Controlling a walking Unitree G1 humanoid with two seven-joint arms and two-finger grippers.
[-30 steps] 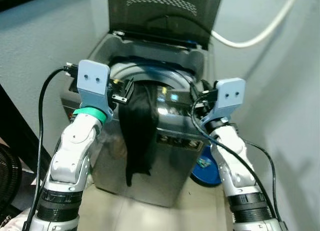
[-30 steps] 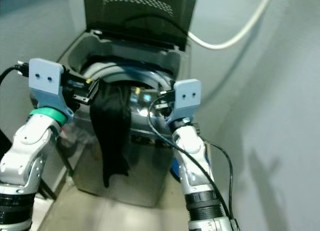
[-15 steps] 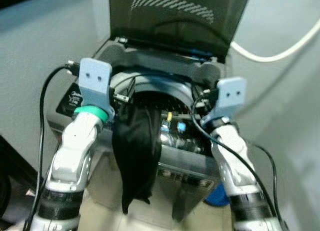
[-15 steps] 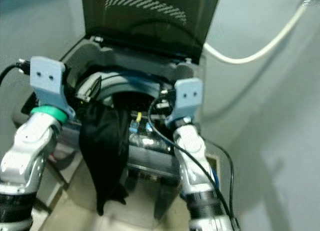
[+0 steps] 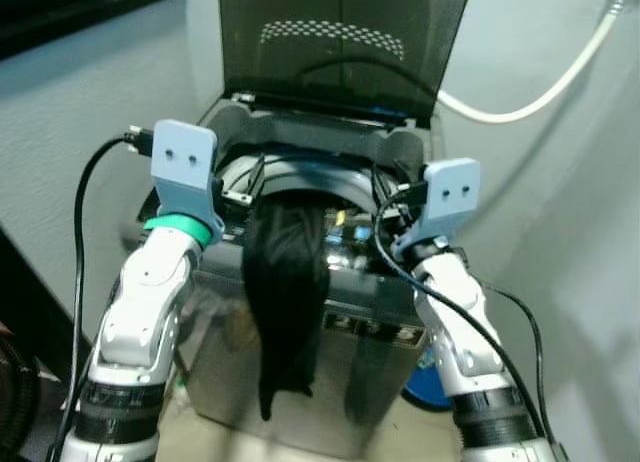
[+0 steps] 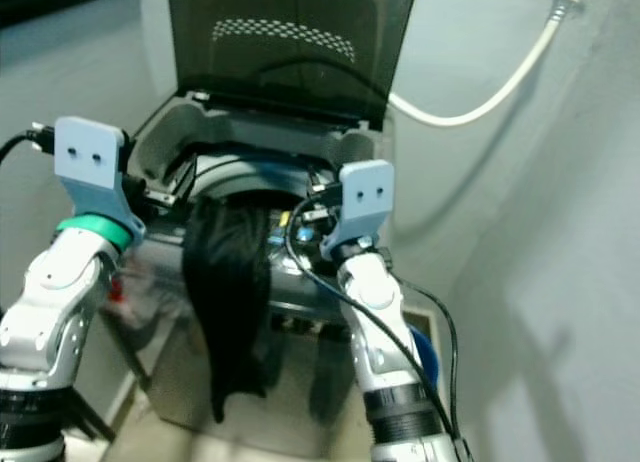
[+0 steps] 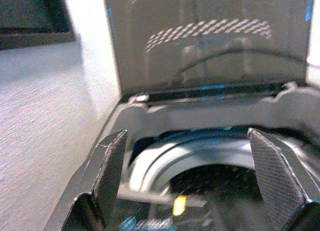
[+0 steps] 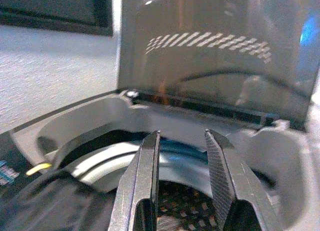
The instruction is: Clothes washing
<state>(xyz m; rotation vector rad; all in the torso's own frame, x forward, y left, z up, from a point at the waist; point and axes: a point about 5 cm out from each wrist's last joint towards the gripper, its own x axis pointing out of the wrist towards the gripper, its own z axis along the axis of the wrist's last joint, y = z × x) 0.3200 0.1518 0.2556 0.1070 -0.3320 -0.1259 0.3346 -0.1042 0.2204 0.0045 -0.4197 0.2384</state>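
Observation:
A top-loading washing machine (image 5: 375, 327) stands before me with its dark lid (image 5: 340, 42) raised. A black garment (image 5: 285, 282) is draped over the front rim of the tub and hangs down the front panel. My left gripper (image 5: 243, 187) sits at the rim just left of the garment. In the left wrist view its fingers (image 7: 112, 166) are spread wide with nothing between them. My right gripper (image 5: 388, 214) hovers at the rim's right side. Its fingers (image 8: 145, 176) stand a little apart, open, over the perforated drum (image 8: 175, 208).
A white hose (image 5: 540, 92) runs along the wall behind the machine on the right. A blue object (image 5: 425, 377) lies on the floor beside the machine's right side. Grey walls close in on both sides. Black cables loop off both wrists.
The whole view has shifted and tilted, so the camera moved. The garment stays draped over the front rim, and both grippers remain at the rim.

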